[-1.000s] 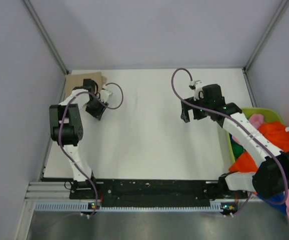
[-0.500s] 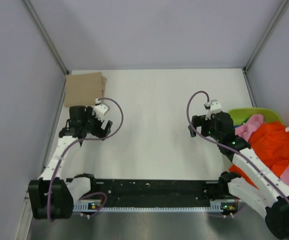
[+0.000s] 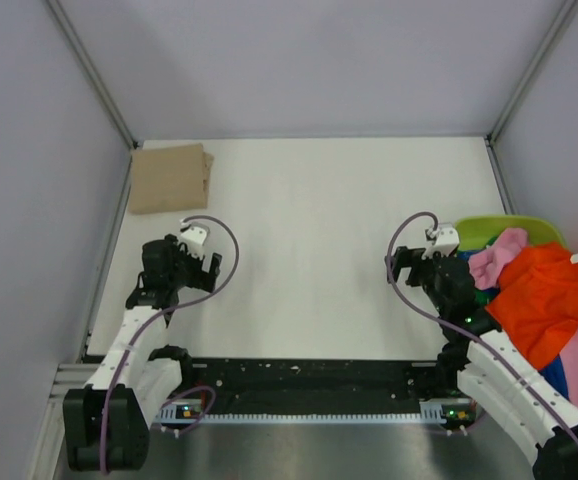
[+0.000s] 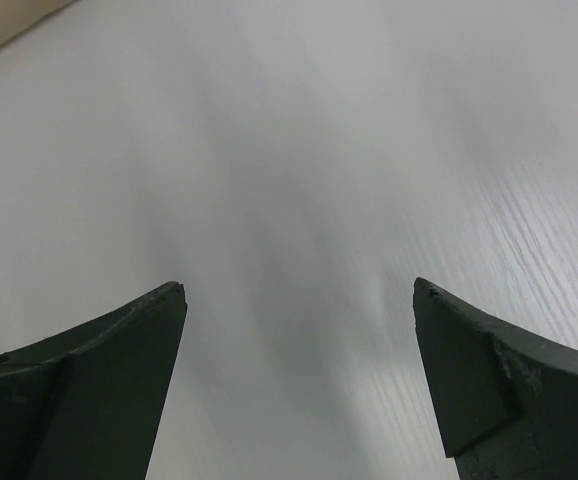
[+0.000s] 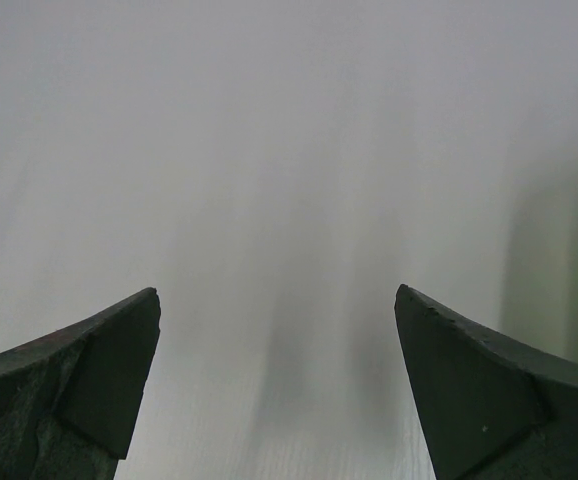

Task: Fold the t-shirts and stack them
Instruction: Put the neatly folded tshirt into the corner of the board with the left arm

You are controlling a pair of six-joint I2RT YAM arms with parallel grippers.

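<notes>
The basket (image 3: 499, 225) is largely covered by the orange t-shirt (image 3: 544, 295) and the pink t-shirt (image 3: 497, 255), the latter cut off at the right edge. The table (image 4: 299, 150) is blurred in both wrist views.

Seeming to be a robotics lab, a closed test cell and no home or shop. Standing bolted side by side on a long black metal base rail (image 3: 309, 376) at the near edge of a white flat table (image 3: 309, 250): a white-and-black jointed left robot arm (image 3: 134, 325) and a matching right robot arm (image 3: 509, 375). Enclosing the table on three sides: plain pale grey panel walls (image 3: 309, 70), being held by slim grey metal corner posts (image 3: 87, 65).
</notes>
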